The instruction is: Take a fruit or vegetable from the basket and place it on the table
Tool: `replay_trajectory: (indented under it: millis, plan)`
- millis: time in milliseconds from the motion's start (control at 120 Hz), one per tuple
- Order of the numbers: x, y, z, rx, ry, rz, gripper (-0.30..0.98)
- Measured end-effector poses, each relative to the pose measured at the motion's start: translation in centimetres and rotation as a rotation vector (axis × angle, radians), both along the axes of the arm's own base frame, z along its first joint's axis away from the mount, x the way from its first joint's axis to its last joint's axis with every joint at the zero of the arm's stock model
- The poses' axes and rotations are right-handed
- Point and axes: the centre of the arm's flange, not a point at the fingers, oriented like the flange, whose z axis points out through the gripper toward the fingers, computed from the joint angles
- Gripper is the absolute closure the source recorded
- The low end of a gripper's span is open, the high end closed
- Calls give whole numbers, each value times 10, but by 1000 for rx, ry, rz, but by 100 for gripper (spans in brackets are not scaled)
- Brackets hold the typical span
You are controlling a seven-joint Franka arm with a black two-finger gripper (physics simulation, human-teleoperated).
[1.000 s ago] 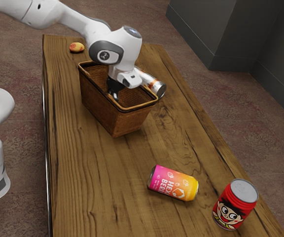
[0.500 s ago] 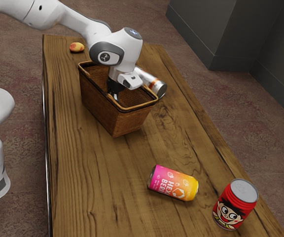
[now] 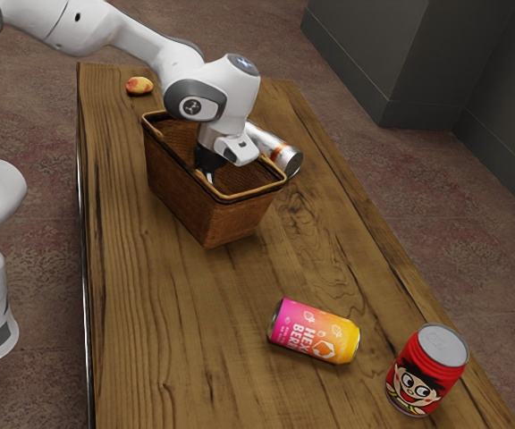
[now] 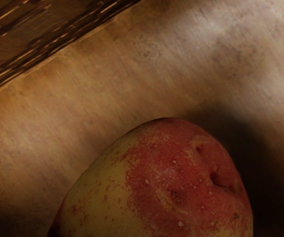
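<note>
My gripper (image 3: 207, 170) reaches down into the wicker basket (image 3: 211, 214), its lower part hidden behind the near rim and wall. Whether its fingers stand apart or together is hidden there. In the wrist view a red and yellow potato-like item (image 4: 181, 187) lies large at the lower edge, just under my hand, over the basket's pale brown bottom (image 4: 147, 74). A strip of the woven wall (image 4: 38, 39) runs beside that bottom. The wooden table (image 3: 168, 322) carries the basket.
A silver can (image 3: 280, 154) lies against the basket's far side. A small red-yellow fruit (image 3: 139, 86) sits at the table's far end. Nearer the camera, a pink-yellow can (image 3: 315, 332) lies on its side and a red can (image 3: 427, 370) stands upright.
My hand has shifted slightly toward the exterior view's right and a little down inside the basket. The basket and the cans beyond it look nearly unmoved.
</note>
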Motion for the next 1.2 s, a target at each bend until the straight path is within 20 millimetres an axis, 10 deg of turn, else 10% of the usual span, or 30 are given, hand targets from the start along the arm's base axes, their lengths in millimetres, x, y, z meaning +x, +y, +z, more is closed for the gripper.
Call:
replay_trajectory:
  millis: [708, 1200]
  plan:
    - [6, 4, 14, 16, -16, 12, 48]
    - [13, -42, 211, 0, -234, -54, 47]
